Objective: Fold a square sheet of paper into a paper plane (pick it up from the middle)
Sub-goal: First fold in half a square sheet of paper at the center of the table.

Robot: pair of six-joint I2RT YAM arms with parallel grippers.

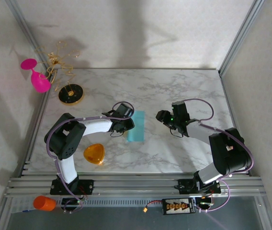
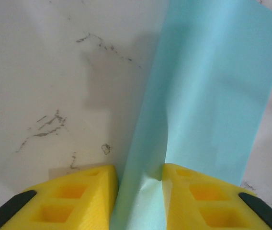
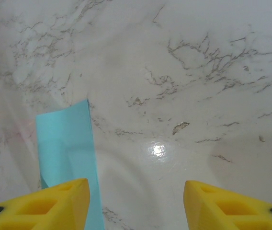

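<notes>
The square sheet of paper (image 1: 137,127), thin and light teal, lies mid-table and looks like a narrow upright strip from above. My left gripper (image 1: 128,125) is at its left edge. In the left wrist view the sheet (image 2: 212,86) rises in a fold between the yellow fingers (image 2: 85,196), touching both, and the left gripper (image 2: 140,191) is part open around it. My right gripper (image 1: 162,116) stands open to the right of the sheet, apart from it. In the right wrist view that gripper (image 3: 136,206) has bare marble between its fingers and the sheet (image 3: 64,143) beside its left finger. A paper plane is out of view.
An orange rounded-triangle piece (image 1: 94,154) lies near the left arm's base. A pink glass (image 1: 38,76) and a black round stand with gold wire (image 1: 70,94) sit at the back left. An orange cup (image 1: 43,203) rests below the table's near edge.
</notes>
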